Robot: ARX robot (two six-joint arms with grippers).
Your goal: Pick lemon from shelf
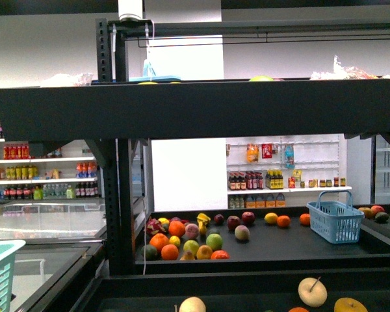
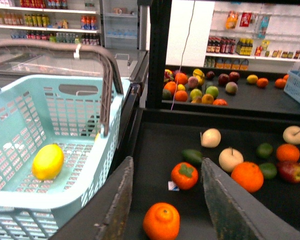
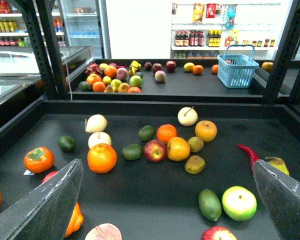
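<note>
The lemon point(image 2: 48, 161), a plain yellow oval, lies on the floor of a light-blue basket point(image 2: 65, 105) beside the shelf's lower tray point(image 2: 150, 150). My left gripper point(image 2: 167, 162) hangs open over that tray, to the right of the basket, with an orange point(image 2: 161, 220) and a persimmon point(image 2: 184, 175) showing between its fingers point(image 2: 121, 200). My right gripper point(image 3: 167, 167) is open wide above the same tray point(image 3: 140, 200), over scattered fruit, holding nothing. In the front view neither gripper shows, and the shelf point(image 1: 195, 107) fills the frame.
Oranges, apples, pears, limes and a red chilli point(image 3: 247, 154) lie across the lower tray. The far tray point(image 1: 286, 247) holds a fruit pile and a second blue basket point(image 1: 336, 221). Black uprights point(image 1: 117, 195) frame the tiers. Store shelves of bottles stand behind.
</note>
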